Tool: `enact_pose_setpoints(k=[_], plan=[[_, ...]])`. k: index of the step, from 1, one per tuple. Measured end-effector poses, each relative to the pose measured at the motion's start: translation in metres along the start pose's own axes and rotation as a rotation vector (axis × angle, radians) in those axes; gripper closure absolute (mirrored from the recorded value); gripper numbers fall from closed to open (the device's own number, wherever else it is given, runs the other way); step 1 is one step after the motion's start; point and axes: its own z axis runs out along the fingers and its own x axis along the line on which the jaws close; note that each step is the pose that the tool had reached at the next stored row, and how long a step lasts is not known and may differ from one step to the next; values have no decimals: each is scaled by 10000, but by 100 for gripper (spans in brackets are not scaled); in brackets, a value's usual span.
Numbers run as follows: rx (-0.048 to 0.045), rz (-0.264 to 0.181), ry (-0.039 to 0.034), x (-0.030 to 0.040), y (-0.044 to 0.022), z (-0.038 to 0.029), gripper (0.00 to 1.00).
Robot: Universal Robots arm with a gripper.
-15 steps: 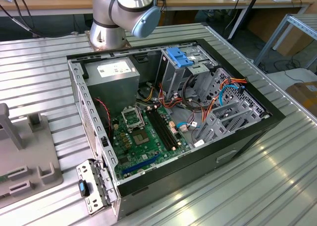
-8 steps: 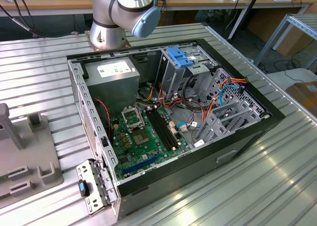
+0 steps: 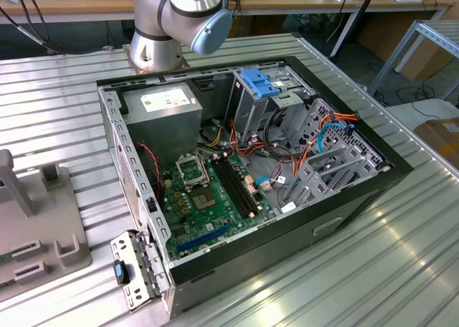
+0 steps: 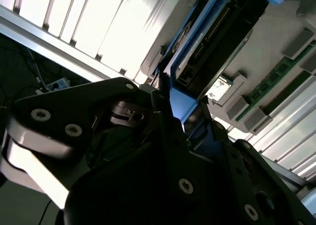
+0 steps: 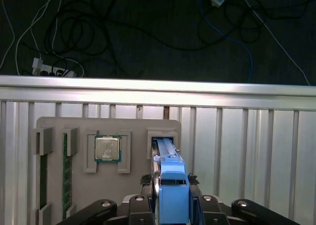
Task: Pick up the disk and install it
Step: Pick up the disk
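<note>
Disk (image 5: 171,188): stands on edge between the fingers of the gripper (image 5: 169,179), jaws closed against its two flat sides. Its far end sits in a slot of the fixture tray. In the second wrist view the disk (image 4: 222,35) shows a dark metal body edged by a smooth bright blue plastic bracket.

Around it:
- Table (image 5: 247,146): ribbed, shiny aluminium, running under and beyond the gripper.
- Computer case (image 3: 344,198): open, black-walled, at the table's middle in the exterior view. Green board, tangled orange and red wires, and a blue plastic part (image 3: 258,83) on the drive cage.
- Fixture tray (image 5: 133,129): matte grey, flat, with raised blocks. The slot's walls stand close on both sides of the disk, just ahead of the fingertips.
- Memory stick (image 5: 65,175): thin, green, in a channel further to that side of the gripper.
- Processor chip (image 5: 107,148): square, dull metal lid, in a pocket beside the slot.
- Cables (image 5: 74,32): loose loops on the dark floor, past the table edge.
</note>
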Motion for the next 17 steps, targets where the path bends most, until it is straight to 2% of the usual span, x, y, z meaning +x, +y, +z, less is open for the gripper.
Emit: enact_pose_setpoints(k=[4, 16, 17], plan=[[-5, -139, -7, 0, 0, 0, 64], [-4, -174, -9, 0, 0, -1, 64], [-3, -175, -9, -1, 0, -24, 64]])
